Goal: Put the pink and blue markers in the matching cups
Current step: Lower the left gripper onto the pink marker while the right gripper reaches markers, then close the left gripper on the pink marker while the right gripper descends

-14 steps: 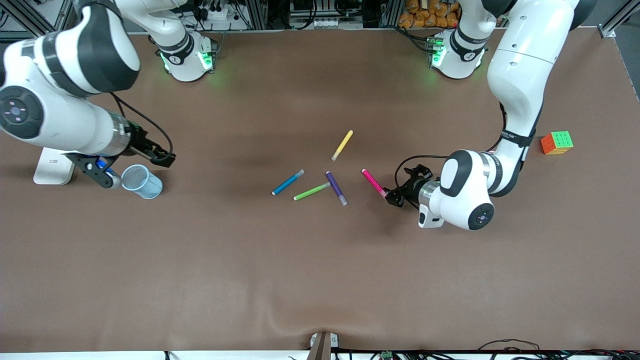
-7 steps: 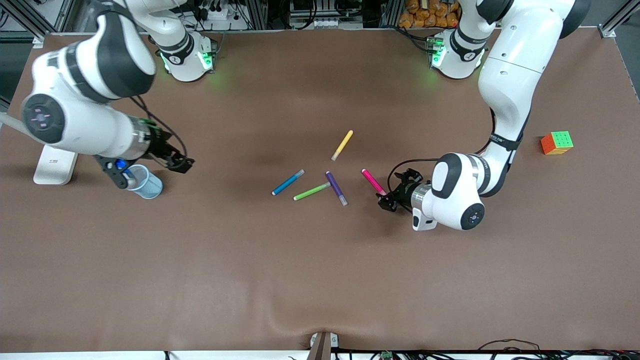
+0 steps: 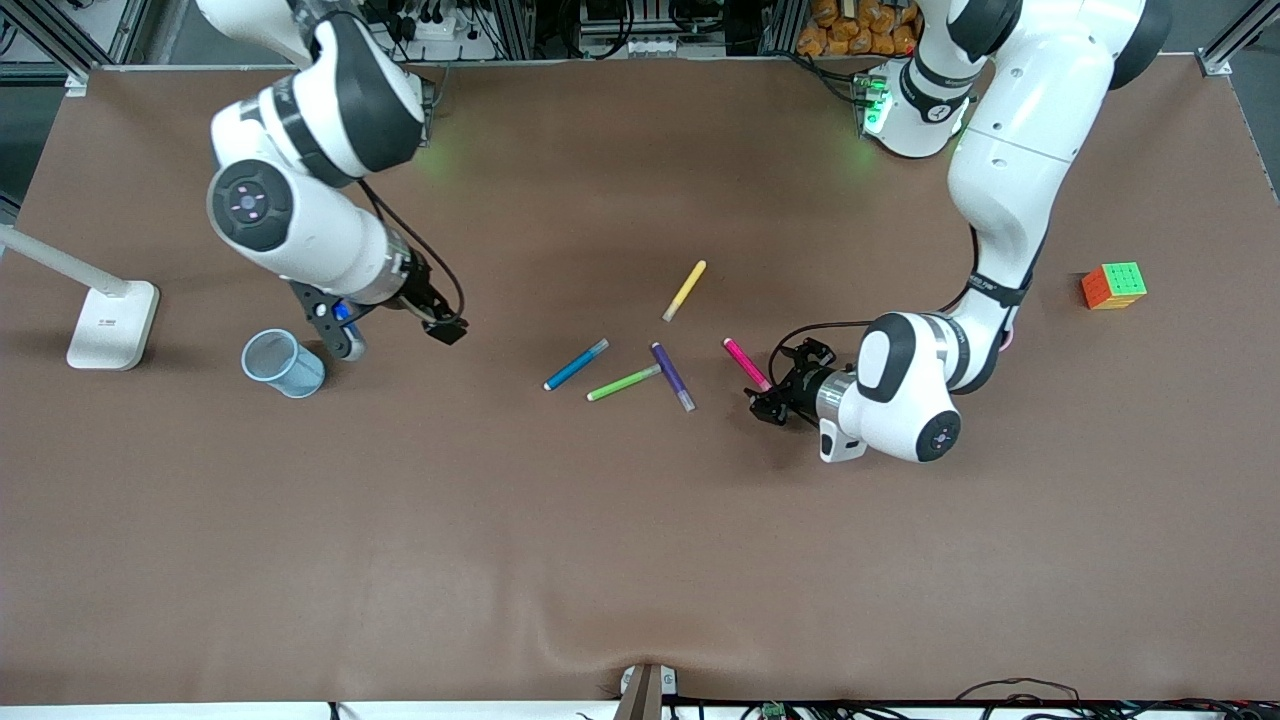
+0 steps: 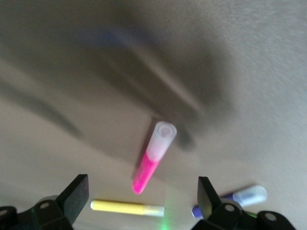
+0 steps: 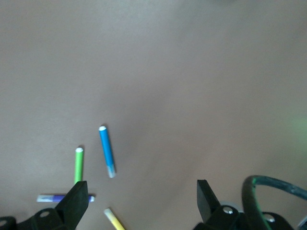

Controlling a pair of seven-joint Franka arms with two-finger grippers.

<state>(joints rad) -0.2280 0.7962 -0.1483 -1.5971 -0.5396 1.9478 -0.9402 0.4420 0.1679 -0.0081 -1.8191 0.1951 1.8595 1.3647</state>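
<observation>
The left gripper [image 3: 766, 403] hangs low with its fingers [image 4: 73, 193] spread wide, and in the left wrist view the pink marker [image 4: 153, 155] lies on the table between them, its pale cap end toward the camera; nothing is clamped yet. Over the last second this gripper has crept in along the table toward the marker's cap end, so the pink marker [image 3: 747, 364] now sits right at the fingertips, which looks like the last stretch of an approach before closing. The right gripper [image 3: 440, 327] also has its fingers [image 5: 74, 202] held wide and empty; a second ago it was beside the blue cup [image 3: 283, 363], and it has since swung away toward the middle of the table, leaving the cup upright near the right arm's end. That suggests it is heading for the blue marker [image 3: 576, 364], which is well apart from it, lying flat beside the green pen [image 3: 623, 382] and the purple pen [image 3: 672, 376], with the yellow pen [image 3: 685, 290] farther from the front camera. Neither marker is in a cup, and only a bit of the pink cup's rim shows, behind the left arm. A white lamp base [image 3: 111, 323] and a colour cube [image 3: 1113, 285] sit at the table's two ends.
</observation>
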